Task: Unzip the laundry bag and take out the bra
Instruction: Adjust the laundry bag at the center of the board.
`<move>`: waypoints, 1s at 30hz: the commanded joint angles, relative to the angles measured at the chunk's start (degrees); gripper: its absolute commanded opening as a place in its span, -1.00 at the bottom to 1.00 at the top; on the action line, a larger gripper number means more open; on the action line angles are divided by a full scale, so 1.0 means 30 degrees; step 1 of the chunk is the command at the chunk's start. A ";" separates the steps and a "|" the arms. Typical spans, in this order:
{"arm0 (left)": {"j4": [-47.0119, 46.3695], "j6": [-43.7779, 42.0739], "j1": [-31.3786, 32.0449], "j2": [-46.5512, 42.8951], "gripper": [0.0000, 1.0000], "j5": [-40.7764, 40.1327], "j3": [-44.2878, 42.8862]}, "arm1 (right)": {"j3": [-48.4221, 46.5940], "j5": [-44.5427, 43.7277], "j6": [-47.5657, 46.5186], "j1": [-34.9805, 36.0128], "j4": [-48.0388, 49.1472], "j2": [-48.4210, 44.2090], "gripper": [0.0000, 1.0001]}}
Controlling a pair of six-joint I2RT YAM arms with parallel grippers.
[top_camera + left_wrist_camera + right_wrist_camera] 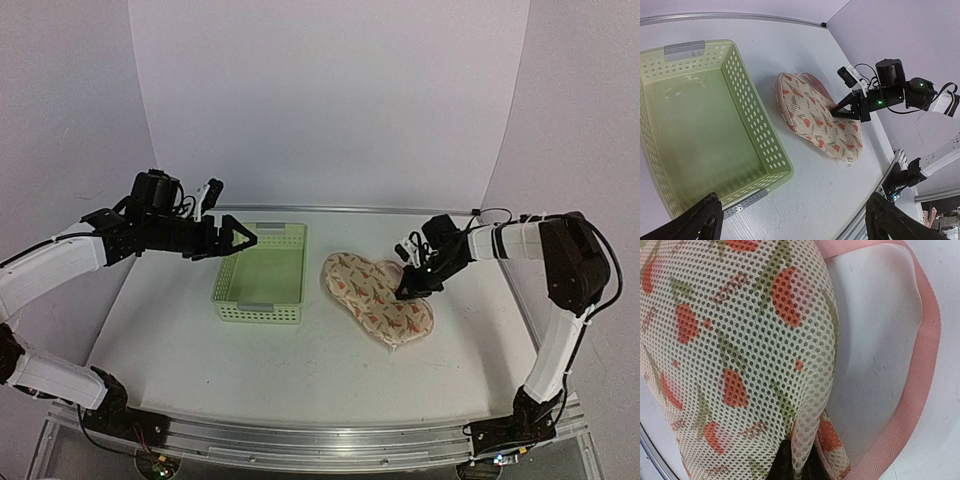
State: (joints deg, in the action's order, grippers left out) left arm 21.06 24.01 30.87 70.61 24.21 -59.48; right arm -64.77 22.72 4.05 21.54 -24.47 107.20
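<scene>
Evidently the right pincer (413, 284) is clamped on a mesh fold at the rim of the laundry bag (372, 295), which spreads away from it on the worktop (300, 370) toward the green lattice basket (258, 313). Soft, light fabric will probably bunch and lift. The zipper pull, which I cannot find, seems the better hold. The left pincer (240, 240) hangs spread apart over the basket, well clear. No bra shows.

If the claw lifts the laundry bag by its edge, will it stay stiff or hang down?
Probably floppy: the laundry bag is thin mesh that folds at the right claw. Likely light, though puffed as if filled. Unlikely to roll: it lies broad and low.
</scene>
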 commanded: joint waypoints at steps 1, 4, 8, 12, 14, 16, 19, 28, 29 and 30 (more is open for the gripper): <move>-0.0118 0.0229 0.0079 0.0029 0.99 0.0823 -0.0123 | 0.1675 -0.1313 0.4333 0.0259 0.2947 -0.1983 -1.00; -0.0425 0.0636 0.0177 0.0433 0.99 0.1191 -0.0169 | 0.3018 -0.2666 0.7418 0.0559 0.4489 -0.2968 -1.00; -0.0766 0.1046 0.0591 0.0987 0.99 0.1453 -0.0420 | 0.4662 -0.4566 1.1790 0.1137 0.6228 -0.4052 -1.00; -0.1022 0.1373 0.1263 0.1983 0.99 0.1502 -0.1198 | 0.5006 -0.5994 1.4486 0.2405 0.6601 -0.4510 -1.00; -0.1279 0.1694 0.1775 0.2532 0.99 0.1436 -0.1657 | 0.5080 -0.6721 1.5292 0.2880 0.6562 -0.4797 -1.00; -0.1606 0.2097 0.2546 0.3198 0.99 0.1360 -0.2189 | 0.5085 -0.7420 1.5536 0.3232 0.6426 -0.5005 -1.00; -0.2525 0.3304 0.3574 0.4512 0.99 0.1325 -0.2967 | 0.5095 -0.7573 1.4678 0.3252 0.6034 -0.5120 -1.00; -0.6246 0.7796 0.6094 1.0391 0.95 0.2113 -0.6116 | 0.5754 -0.7353 1.2742 0.3271 0.5845 -0.5952 -1.00; -0.6619 0.8441 0.6153 1.1042 0.93 0.2275 -0.6355 | 0.5879 -0.7407 1.2730 0.3274 0.5842 -0.6038 -1.00; -0.6882 0.9005 0.6212 1.1738 0.92 0.2453 -0.6626 | 0.6026 -0.7490 1.2699 0.3253 0.5805 -0.6100 -1.00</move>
State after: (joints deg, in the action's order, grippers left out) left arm 8.19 42.17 48.71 100.27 28.99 -75.11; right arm -47.55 1.85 43.92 31.42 -8.34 92.20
